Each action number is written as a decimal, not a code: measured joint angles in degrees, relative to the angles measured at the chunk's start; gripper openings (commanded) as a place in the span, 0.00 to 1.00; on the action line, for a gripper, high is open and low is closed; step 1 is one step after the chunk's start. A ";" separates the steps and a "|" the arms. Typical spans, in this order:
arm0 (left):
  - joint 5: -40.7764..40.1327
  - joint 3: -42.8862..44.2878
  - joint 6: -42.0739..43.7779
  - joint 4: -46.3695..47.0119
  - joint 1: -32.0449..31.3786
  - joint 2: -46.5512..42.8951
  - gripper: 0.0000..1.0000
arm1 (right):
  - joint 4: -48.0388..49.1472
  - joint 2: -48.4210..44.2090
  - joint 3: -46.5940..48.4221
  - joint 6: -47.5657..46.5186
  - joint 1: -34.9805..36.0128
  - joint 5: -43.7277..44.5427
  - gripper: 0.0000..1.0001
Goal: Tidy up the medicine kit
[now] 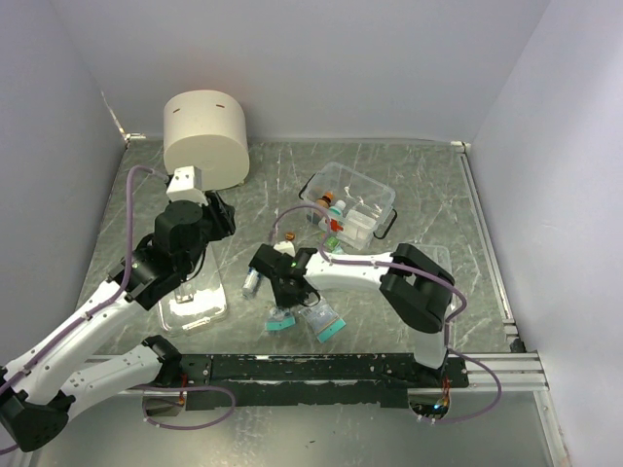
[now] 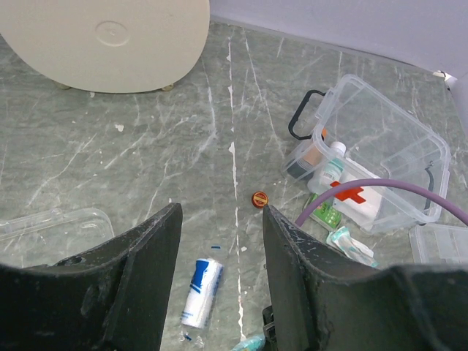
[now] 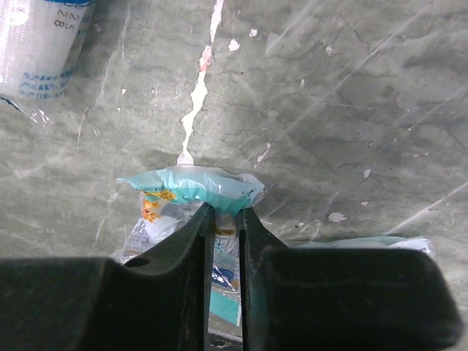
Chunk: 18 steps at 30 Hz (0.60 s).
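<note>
- Left gripper (image 2: 221,213): dark, rough-faced fingers, roughly half apart above the table, nothing between them.
- Wrapped roll (image 2: 201,291): white-and-blue cylinder in crinkly film, lying loose. It will likely roll if nudged.
- Right gripper (image 3: 225,213): jaws at a thin slit, pinching the teal-topped packet (image 3: 191,187). The film is slick and limp, and the bite looks narrow, so the packet may slip or fold on lifting.
- Medicine kit (image 1: 368,181): clear rigid box, rounded corners, red cross, lid off, right of centre toward the far side. It looks light, so a packet catching its rim could shove it.
</note>
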 measured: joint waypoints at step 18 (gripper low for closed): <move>-1.38 1.05 0.02 -1.46 0.00 -2.91 0.59 | 1.73 -22.99 0.15 -1.66 -15.76 9.99 0.13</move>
